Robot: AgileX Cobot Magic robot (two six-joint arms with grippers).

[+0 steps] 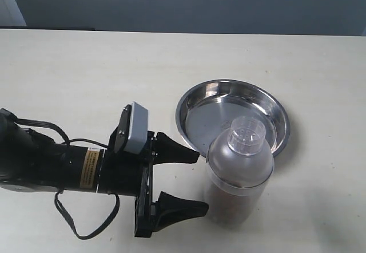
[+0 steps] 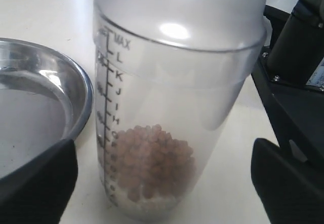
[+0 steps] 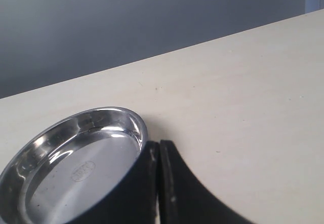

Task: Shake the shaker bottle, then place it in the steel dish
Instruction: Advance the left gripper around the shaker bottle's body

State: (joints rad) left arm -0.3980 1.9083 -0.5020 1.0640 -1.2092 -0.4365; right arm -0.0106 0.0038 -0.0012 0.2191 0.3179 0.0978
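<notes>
The shaker bottle [image 1: 240, 164] stands upright on the table, just in front of the steel dish [image 1: 213, 115]. It is clear plastic with a frosted dome, a small clear cap and reddish-brown bits [image 2: 152, 160] at the bottom. My left gripper [image 1: 201, 182] is open, its black fingertips level with the bottle's left side and not touching it. In the left wrist view the bottle [image 2: 167, 72] fills the gap ahead of the left gripper [image 2: 159, 183]. In its wrist view the right gripper [image 3: 159, 148] is shut and empty, beside the dish [image 3: 76, 168].
The pale table [image 1: 86, 75] spreads to the left and behind the dish. A black cable [image 1: 86, 230] loops under the left arm near the front edge. A grey wall [image 1: 183, 1] runs behind the table's far edge.
</notes>
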